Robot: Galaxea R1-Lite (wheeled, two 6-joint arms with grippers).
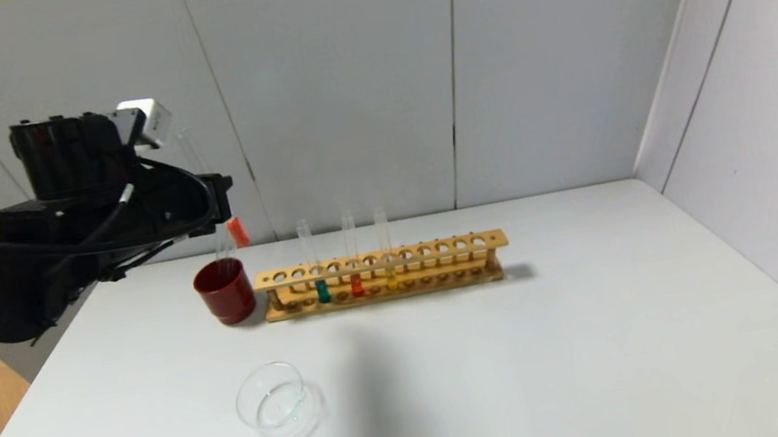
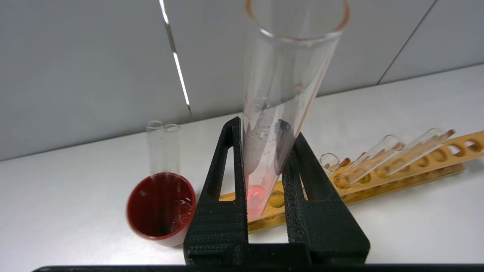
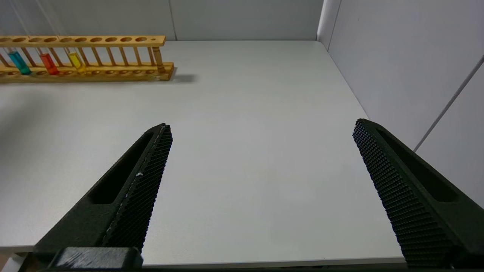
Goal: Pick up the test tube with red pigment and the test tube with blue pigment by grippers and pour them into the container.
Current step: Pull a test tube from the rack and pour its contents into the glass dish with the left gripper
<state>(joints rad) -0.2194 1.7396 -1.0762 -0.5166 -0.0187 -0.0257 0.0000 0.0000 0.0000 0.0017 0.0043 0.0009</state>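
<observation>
Gripping red-pigment tube point(image 2: 264, 158) above cup point(image 2: 160, 206): left pincer point(image 2: 262, 177).

Left arm reaches in from 9 o'clock, raised well off the table, wrist roughly level. Left gripper point(image 2: 264, 166) has its black fingers point(image 2: 227, 177) clamped on the test tube with red pigment point(image 2: 281, 94), tube nearly upright. Right gripper point(image 3: 261, 132) is outside the head view, low at 4 o'clock, jaws spread wide, nothing between them.

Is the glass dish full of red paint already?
No, the glass dish on the table is clear and empty, and the red tube is held up above the dark red cup.
</observation>
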